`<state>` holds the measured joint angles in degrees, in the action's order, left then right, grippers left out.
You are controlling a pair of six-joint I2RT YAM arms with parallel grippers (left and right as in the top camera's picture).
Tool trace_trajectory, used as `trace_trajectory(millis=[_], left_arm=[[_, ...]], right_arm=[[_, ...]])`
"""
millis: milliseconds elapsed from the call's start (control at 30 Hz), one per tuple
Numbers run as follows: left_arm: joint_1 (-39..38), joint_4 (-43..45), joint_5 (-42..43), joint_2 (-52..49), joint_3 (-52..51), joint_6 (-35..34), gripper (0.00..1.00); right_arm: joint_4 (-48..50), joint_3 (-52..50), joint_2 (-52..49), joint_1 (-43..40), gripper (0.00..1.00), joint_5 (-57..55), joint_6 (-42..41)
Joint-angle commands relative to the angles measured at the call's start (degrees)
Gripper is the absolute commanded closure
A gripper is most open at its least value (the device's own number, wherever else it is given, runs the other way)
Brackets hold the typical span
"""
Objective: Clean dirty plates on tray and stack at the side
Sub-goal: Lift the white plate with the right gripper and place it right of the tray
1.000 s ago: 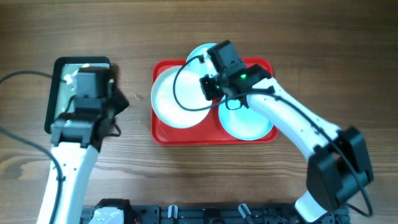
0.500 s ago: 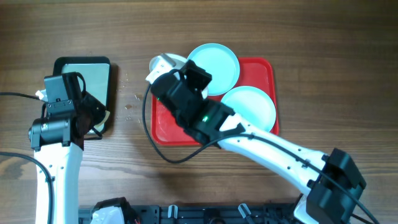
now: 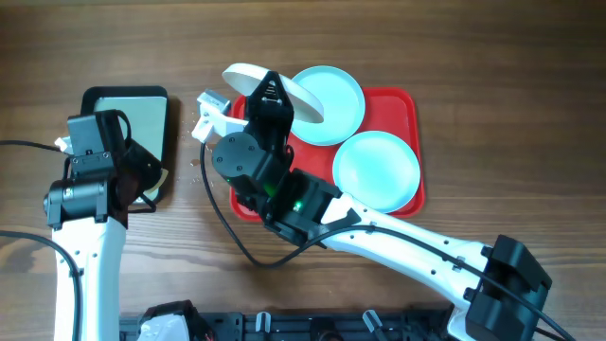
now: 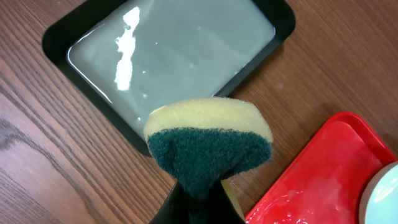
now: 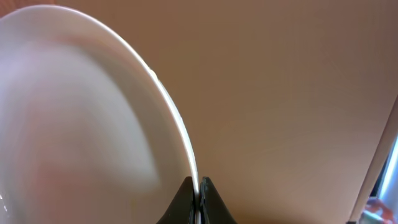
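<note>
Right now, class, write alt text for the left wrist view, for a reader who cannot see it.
The left gripper pinches a yellow sponge with a green scouring face above the wooden table. Behind it lies a black-rimmed basin of cloudy water; a wet corner of the red tray shows lower right.

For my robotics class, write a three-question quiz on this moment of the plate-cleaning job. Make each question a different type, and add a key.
1. True or false: the right gripper is shut on the rim of the white plate.
2. What does the left gripper hold? A) a cloth B) a yellow-and-green sponge C) nothing
3. Fill in: ___ aqua plates sit on the red tray.
Key: 1 true; 2 B; 3 two.
</note>
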<state>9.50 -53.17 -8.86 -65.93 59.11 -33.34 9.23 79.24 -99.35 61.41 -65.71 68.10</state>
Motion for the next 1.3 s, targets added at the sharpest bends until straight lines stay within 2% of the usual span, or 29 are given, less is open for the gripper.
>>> trace_trajectory(millis=[0,33,67,100,133,167,200,267,300,367,400,433,500,533,633,833,900,967,1100,1200,1267], left_arm=[[0.33,0.11,0.48,-1.27,0.02,-0.33,0.96],[0.33,0.09,0.48,-1.51,0.02,-0.26,0.96],[0.33,0.11,0.46,-1.73,0.02,-0.09,0.96],[0.33,0.11,0.48,-1.92,0.02,-0.09,0.96],[0.33,0.11,0.48,-2.16,0.02,-0.09,0.96],[0.33,0.09,0.48,-2.34,0.02,-0.04,0.96],[0.33,0.09,0.46,-2.40,0.02,0.09,0.96],[0.33,0.15,0.46,-2.45,0.02,0.07,0.96],[0.33,0.13,0.48,-2.45,0.02,0.09,0.96],[0.33,-0.07,0.46,-2.45,0.02,0.09,0.96],[0.33,-0.09,0.46,-2.47,0.02,0.09,0.96],[0.33,-0.09,0.46,-2.45,0.02,0.09,0.96],[0.33,-0.09,0.46,-2.47,0.02,0.11,0.96],[0.33,-0.09,0.46,-2.45,0.02,0.09,0.96],[0.33,-0.28,0.46,-2.45,0.02,0.09,0.96],[0.76,-0.48,0.28,-2.49,0.02,0.09,0.96],[0.76,-0.50,0.28,-2.49,0.02,0.09,0.96],[0.66,-0.50,0.31,-2.49,0.02,0.09,0.96],[0.74,-0.50,0.31,-2.51,0.02,0.07,0.96],[0.74,-0.52,0.31,-2.51,0.02,0.09,0.96],[0.74,-0.57,0.31,-2.51,0.02,0.07,0.96]], right_arm=[[-5.77,0.48,0.98,-1.86,0.96,1.42,-22.80],[-11.74,0.22,0.98,-2.95,0.96,6.40,-29.38],[-19.69,-0.07,0.96,-4.35,0.96,15.91,-32.96],[-25.92,-0.13,0.81,-5.64,0.96,25.33,-32.09],[-30.23,-0.11,0.74,-6.64,0.96,29.73,-29.64],[-30.51,-0.07,1.40,-6.58,0.96,24.17,-31.56],[-27.78,-0.07,2.12,-6.23,0.96,17.53,-33.29],[-15.72,-0.07,4.31,-5.88,0.96,5.79,-32.48],[-10.40,-0.07,5.64,-5.88,0.96,4.11,-30.23],[-7.93,-0.07,7.78,-6.43,0.96,6.51,-31.23],[-10.38,-0.09,8.22,-7.13,0.96,9.73,-35.01],[-16.79,-0.09,8.17,-8.79,0.96,17.70,-40.83],[-26.99,-0.17,6.21,-13.51,0.96,36.52,-43.01],[-30.34,-0.17,4.66,-16.55,0.96,40.48,-46.23],[-32.57,-0.11,5.33,-21.35,0.96,28.28,-68.22],[-25.11,-0.11,14.64,-27.21,0.96,22.95,-70.86],[-28.00,-0.13,14.56,-33.68,0.96,23.10,-78.90],[-36.41,-0.13,12.81,-41.53,0.96,24.83,-93.92],[-46.56,-0.57,7.91,-52.57,0.96,34.60,-116.26],[-46.84,-2.54,3.04,-59.28,0.96,44.65,-124.30],[-47.10,-3.52,0.83,-61.33,0.96,45.00,-129.35]])
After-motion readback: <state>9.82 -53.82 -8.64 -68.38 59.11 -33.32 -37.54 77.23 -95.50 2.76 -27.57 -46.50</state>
